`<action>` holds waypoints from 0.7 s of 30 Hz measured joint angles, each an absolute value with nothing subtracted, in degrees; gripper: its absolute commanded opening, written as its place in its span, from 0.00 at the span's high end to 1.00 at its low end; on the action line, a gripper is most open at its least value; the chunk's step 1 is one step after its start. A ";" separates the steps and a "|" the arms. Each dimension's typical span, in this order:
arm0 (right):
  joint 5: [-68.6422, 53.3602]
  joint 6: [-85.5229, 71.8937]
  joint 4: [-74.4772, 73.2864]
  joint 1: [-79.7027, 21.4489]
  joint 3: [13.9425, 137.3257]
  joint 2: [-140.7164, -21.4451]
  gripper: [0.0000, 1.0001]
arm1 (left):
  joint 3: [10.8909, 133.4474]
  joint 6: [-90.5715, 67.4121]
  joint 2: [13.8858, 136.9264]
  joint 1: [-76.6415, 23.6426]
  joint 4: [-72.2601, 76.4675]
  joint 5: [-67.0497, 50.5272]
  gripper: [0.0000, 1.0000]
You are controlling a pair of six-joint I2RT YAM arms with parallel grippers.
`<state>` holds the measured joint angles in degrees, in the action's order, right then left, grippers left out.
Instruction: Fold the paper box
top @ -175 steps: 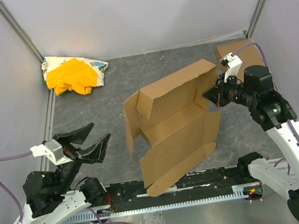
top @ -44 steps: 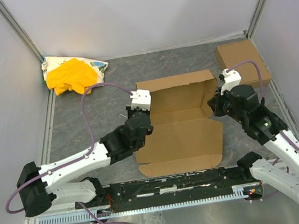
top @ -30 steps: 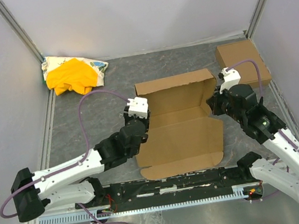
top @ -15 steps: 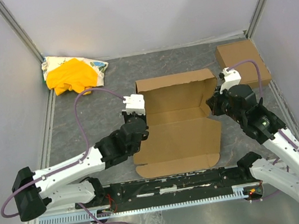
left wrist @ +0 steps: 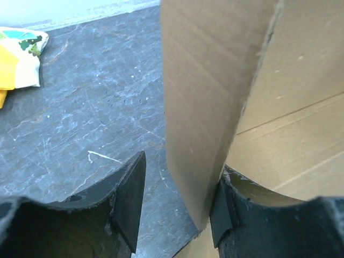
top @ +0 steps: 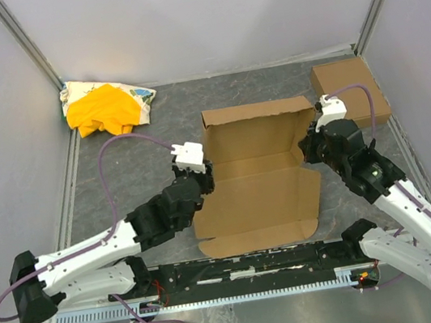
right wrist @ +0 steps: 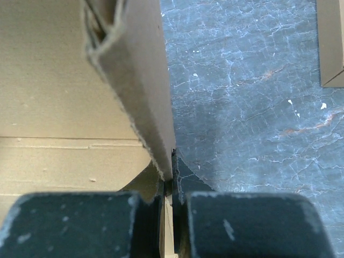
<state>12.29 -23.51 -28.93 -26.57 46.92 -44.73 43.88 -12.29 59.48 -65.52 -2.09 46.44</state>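
Note:
The paper box (top: pixel 258 196) lies open in the middle of the table, its back wall (top: pixel 255 112) raised. My left gripper (top: pixel 203 178) stands at its left edge. In the left wrist view the gripper (left wrist: pixel 177 207) is open around the upright left flap (left wrist: pixel 204 97). That flap leans on the right finger (left wrist: pixel 221 212), with a gap to the left finger (left wrist: pixel 131 199). My right gripper (top: pixel 309 149) is at the right edge. In the right wrist view it (right wrist: pixel 171 183) is shut on the upright right flap (right wrist: pixel 140 75).
A smaller folded brown box (top: pixel 349 91) sits at the back right, also in the right wrist view (right wrist: pixel 330 43). A yellow cloth on a printed bag (top: pixel 104 107) lies at the back left. White walls enclose the table; a metal rail (top: pixel 241 268) runs along the near edge.
The left jaws have narrowed around the left flap. The left arm has moved in to the box and the flap stands more upright. The right gripper has kept its hold.

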 measured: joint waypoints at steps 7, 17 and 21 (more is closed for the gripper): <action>12.56 -24.67 -27.42 -26.59 46.94 -45.63 0.98 | 42.02 -12.23 52.18 -65.65 0.62 44.51 0.47; 14.09 -24.67 -27.53 -26.57 46.98 -45.82 0.98 | 42.11 -11.07 52.73 -65.65 2.42 43.92 0.49; 14.11 -24.67 -27.77 -26.59 46.98 -45.84 0.98 | 42.39 -10.83 54.98 -65.65 3.42 42.70 0.49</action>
